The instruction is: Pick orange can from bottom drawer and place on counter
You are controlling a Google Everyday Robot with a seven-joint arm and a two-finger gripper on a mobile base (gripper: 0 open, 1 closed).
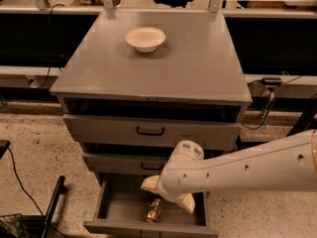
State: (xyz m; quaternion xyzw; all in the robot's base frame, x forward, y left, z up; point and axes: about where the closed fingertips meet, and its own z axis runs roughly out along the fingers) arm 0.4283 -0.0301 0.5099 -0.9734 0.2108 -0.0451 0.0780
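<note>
Gripper [167, 196] held over bottom drawer [113, 208], fingers spread; orange can [153, 210] seen just below, btwn them, long axis front-to-back.

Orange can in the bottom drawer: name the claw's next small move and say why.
Probably lower the claw a little and ease it over the orange can. The can lies on its side in the open bottom drawer, in plain view. The claw hangs just above and beside it inside the drawer, not yet around it.
</note>
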